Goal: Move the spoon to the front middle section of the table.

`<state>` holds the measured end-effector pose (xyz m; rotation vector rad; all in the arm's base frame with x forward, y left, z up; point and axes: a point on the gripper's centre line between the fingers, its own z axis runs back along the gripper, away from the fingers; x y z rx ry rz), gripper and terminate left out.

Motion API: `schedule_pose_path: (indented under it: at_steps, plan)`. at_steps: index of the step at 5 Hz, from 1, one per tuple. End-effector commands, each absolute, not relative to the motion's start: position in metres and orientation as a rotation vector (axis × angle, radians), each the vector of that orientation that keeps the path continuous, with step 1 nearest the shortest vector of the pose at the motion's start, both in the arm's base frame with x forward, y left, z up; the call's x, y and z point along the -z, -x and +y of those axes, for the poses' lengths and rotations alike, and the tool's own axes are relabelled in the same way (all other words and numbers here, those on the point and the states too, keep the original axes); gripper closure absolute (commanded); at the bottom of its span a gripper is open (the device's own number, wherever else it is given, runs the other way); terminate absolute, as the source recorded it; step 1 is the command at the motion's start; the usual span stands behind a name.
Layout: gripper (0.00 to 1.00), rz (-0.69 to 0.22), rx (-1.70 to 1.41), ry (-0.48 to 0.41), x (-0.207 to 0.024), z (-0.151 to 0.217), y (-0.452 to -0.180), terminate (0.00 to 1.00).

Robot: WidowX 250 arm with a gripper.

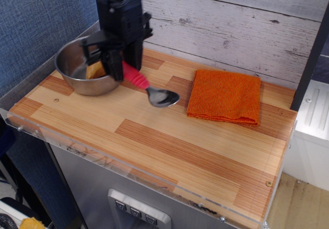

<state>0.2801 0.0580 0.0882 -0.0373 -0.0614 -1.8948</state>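
Note:
The spoon (149, 88) has a red ribbed handle and a shiny silver bowl. My black gripper (119, 71) is shut on the red handle and holds the spoon above the table (169, 147), over its middle-left part. The spoon's bowl points right and toward the front, near the left edge of the orange cloth (225, 96) but apart from it. The upper end of the handle is hidden between my fingers.
A steel bowl (77, 67) with a tan lump in it stands at the back left, partly behind my gripper. The orange cloth lies at the back right. A clear acrylic rim (103, 159) runs along the table's front edge. A whitewashed plank wall stands behind.

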Motion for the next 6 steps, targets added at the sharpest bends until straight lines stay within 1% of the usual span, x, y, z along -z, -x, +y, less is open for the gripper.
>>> schedule_pose_path:
  at_steps: [1, 2, 4, 5, 6]
  plan:
    - [1.00, -0.005, 1.948, -0.020, -0.067, 0.073, -0.270, 0.00]
    - [1.00, 0.018, 1.981, -0.009, -0.058, 0.075, -0.268, 0.00]
    - [1.00, 0.059, 2.047, 0.028, -0.031, 0.075, -0.259, 0.00]
    - [1.00, 0.069, 2.087, 0.056, -0.010, 0.074, -0.259, 0.00]
    - [1.00, 0.078, 2.118, 0.059, -0.005, 0.072, -0.263, 0.00]
